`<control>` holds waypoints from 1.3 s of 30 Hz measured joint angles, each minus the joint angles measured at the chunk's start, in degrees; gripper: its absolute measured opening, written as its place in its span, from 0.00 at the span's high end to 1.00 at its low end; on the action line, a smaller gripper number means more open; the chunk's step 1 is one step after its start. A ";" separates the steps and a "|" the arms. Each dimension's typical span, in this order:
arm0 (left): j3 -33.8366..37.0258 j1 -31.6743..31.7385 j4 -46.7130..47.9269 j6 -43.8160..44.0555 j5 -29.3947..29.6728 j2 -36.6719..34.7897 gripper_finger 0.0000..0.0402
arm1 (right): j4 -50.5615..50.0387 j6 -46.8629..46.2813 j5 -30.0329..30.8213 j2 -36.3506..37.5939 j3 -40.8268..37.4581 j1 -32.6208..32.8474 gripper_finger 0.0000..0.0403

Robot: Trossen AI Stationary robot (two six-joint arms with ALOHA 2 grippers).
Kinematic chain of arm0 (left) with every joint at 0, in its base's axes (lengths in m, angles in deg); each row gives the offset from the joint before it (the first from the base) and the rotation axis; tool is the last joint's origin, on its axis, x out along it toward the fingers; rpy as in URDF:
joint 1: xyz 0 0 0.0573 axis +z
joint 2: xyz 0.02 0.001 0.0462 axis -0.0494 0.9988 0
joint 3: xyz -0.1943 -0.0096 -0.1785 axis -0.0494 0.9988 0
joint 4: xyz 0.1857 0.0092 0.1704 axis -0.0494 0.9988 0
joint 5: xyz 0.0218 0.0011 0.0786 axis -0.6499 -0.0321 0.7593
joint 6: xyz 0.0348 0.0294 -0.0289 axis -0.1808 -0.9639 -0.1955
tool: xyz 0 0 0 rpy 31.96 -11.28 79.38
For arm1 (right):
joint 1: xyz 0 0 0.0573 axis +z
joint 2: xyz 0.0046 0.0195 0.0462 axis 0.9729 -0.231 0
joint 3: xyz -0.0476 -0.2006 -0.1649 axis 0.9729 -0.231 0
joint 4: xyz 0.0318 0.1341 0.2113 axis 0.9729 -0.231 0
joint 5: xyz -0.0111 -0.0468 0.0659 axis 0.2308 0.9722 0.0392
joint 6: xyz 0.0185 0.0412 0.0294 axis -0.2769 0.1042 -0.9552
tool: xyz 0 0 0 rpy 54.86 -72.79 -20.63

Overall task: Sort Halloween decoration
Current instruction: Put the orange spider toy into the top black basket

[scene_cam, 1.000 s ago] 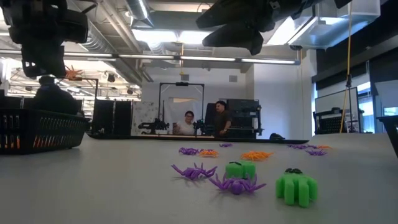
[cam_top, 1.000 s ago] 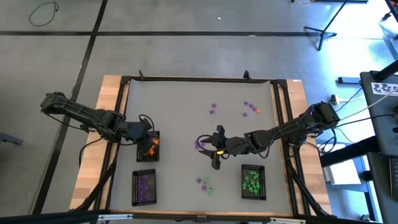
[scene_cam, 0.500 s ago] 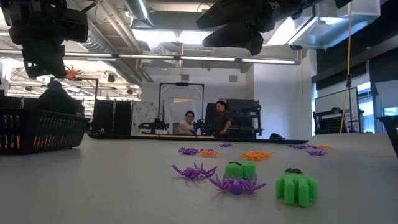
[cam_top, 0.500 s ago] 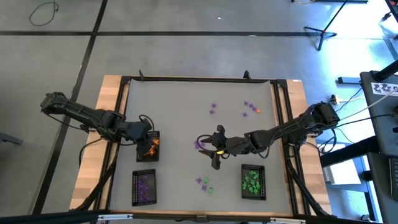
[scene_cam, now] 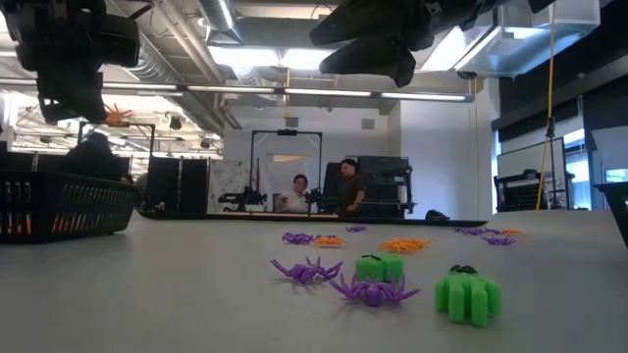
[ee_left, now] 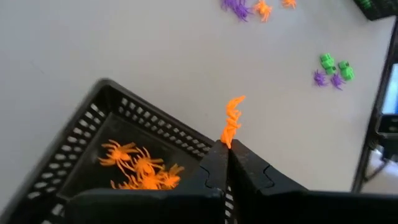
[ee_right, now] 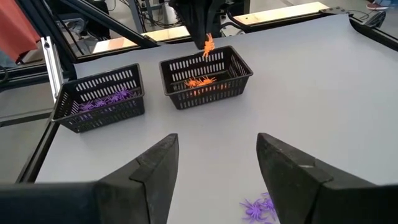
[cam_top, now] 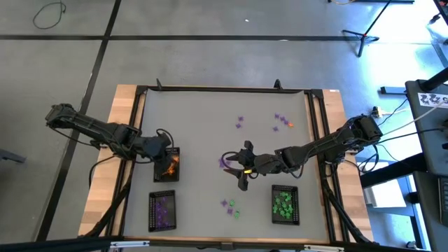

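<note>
Sorting is partly done: orange spiders sit in the orange tray point(cam_top: 168, 165) at about 9 o'clock on the table, purple ones in the purple tray point(cam_top: 162, 210) and green ones in the green tray point(cam_top: 284, 204). The left gripper point(ee_left: 227, 144) is pinched tight on one orange spider point(ee_left: 232, 120) just above the orange tray. The right gripper point(ee_right: 214, 168), fingers wide apart and empty, hangs near the middle over a purple spider point(ee_right: 260, 208), and more loose spiders point(cam_top: 282, 120) wait toward 1 o'clock and 6 o'clock.

arms point(cam_top: 98, 129): dark, jointed | cables: black, looped | fingers point(ee_right: 292, 171): matte black
</note>
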 joint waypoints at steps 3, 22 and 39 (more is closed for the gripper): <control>0.00 -0.03 0.01 2.85 -1.40 0.00 1.00 | -0.01 0.00 0.00 0.00 0.00 0.00 0.46; 0.00 0.01 -0.25 7.21 -2.12 0.00 0.87 | -0.02 -0.15 -0.02 0.00 0.00 0.00 0.46; 0.00 0.01 -3.99 6.97 -2.12 0.15 0.88 | -22.68 -10.53 0.04 2.63 0.02 0.00 0.46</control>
